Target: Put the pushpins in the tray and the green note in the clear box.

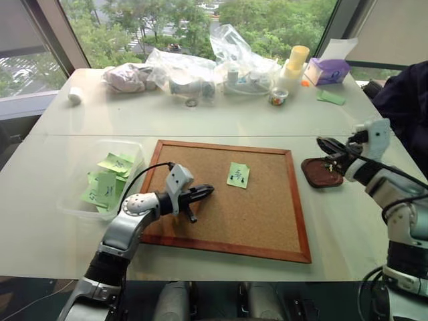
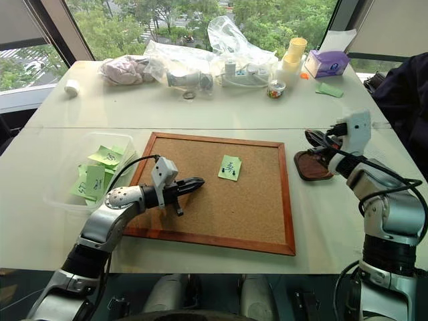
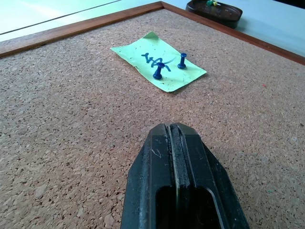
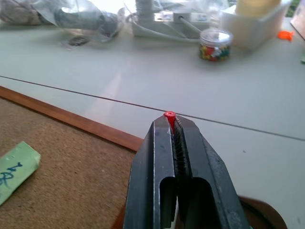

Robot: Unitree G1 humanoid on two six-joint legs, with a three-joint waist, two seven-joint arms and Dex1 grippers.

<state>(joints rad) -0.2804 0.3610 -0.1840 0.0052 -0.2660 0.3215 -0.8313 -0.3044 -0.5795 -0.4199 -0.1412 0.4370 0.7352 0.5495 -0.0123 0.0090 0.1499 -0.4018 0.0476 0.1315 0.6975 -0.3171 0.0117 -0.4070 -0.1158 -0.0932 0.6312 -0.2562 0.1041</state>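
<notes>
Right gripper [image 4: 170, 125] clamped on red pushpin [image 4: 169, 116] above tray [image 1: 319, 172]; left gripper [image 3: 175, 131] closed empty, green note [image 3: 159, 67] at 12 o'clock.

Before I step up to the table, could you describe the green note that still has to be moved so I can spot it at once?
Find the wood-framed corkboard mid-table. The green note lies on its cork, toward the far right part, a light-green square with dark scribbles. Unlike the notes piled in the clear box left of the board, it lies alone, with two blue pushpins in it.
</notes>
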